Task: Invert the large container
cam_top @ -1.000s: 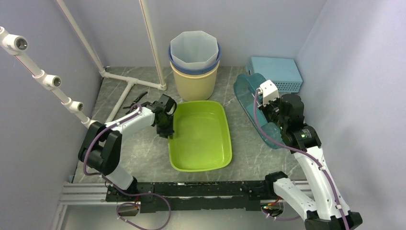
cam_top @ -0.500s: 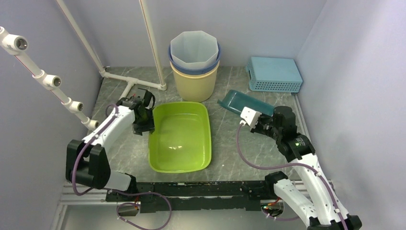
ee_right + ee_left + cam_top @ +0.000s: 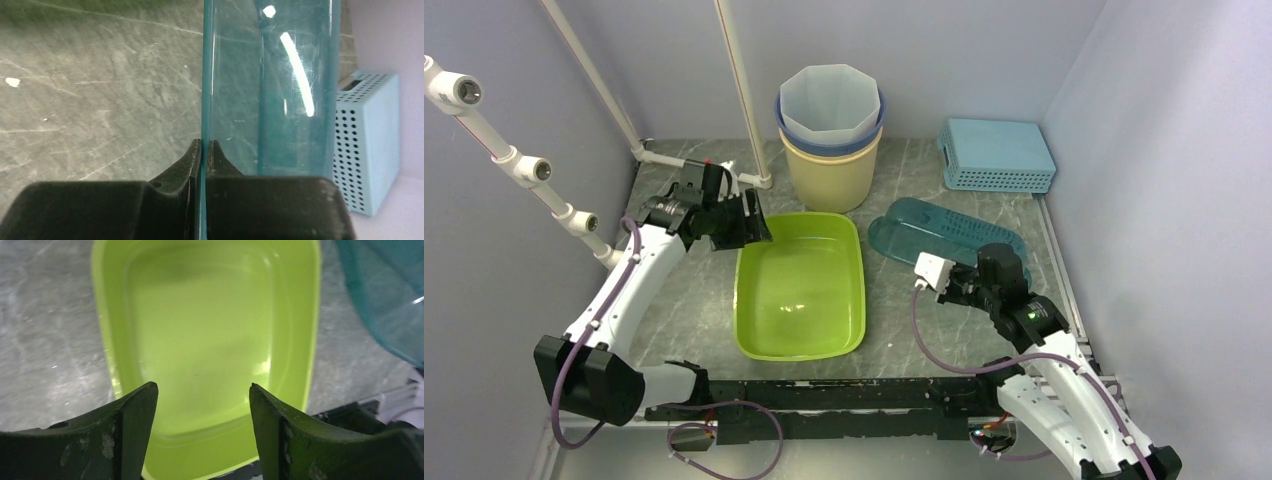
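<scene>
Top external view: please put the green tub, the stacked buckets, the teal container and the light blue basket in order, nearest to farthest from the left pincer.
From the left pincer:
1. The green tub, directly beside it on its right.
2. The stacked buckets, back centre.
3. The teal container, right of the tub.
4. The light blue basket, back right corner.

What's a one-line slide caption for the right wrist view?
Wrist close-up: right gripper shut on the thin edge of the teal container, grey marbled table left, blue perforated basket right.
</scene>
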Motion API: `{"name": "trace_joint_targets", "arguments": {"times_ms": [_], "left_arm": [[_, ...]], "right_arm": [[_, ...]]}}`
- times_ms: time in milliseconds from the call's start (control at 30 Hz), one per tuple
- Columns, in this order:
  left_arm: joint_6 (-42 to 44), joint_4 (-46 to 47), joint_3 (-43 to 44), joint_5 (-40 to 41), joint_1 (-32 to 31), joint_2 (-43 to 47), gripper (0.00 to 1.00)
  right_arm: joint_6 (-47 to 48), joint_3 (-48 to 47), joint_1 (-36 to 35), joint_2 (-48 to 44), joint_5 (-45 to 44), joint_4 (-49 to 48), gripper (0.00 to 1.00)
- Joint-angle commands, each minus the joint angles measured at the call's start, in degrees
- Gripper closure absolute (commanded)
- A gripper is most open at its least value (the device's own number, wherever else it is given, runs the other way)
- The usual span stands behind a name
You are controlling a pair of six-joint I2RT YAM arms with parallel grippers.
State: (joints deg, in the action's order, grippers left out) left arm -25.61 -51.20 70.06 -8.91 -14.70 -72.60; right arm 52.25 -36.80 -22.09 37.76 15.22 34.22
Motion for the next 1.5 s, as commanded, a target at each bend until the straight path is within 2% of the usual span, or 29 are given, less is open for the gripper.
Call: {"name": "trace_joint_targets", "arguments": {"times_ms": [0,200,367,700,933,1400,1467], "left_arm": [[-1.5,5.1,1.6,-10.5,-0.1,-0.1,0.28],[-1.7,7.0,0.4,-14.5,-0.1,-0.3,0.29],[-1.2,7.4,0.5,-16.3,-0.1,-0.8,0.29],[-1.2,8.3,-0.5,-17.6,-0.1,-0.7,0.30],[-1.2,9.1,-1.9,-18.9,-0.1,-0.5,0.30],[-0.8,10.4,-1.7,-21.8,-0.1,-2.0,0.29],[-0.8,10.6,-1.6,-22.1,-0.1,-2.2,0.29]], "right_arm": [[-3.4,1.0,-0.6,-0.9,1.5,2.1,0.97],[-4.0,1.2,-0.6,1.3,0.8,7.1,0.96],[-4.8,0.2,-0.5,3.5,3.7,11.1,0.96],[-6.2,0.0,-0.6,6.5,5.1,12.5,0.96],[-8.3,0.9,-0.7,7.5,2.4,11.7,0.95],[-8.6,0.9,-0.9,7.9,1.9,11.5,0.86],[-8.7,0.6,-0.9,8.0,2.2,11.7,0.81]]}}
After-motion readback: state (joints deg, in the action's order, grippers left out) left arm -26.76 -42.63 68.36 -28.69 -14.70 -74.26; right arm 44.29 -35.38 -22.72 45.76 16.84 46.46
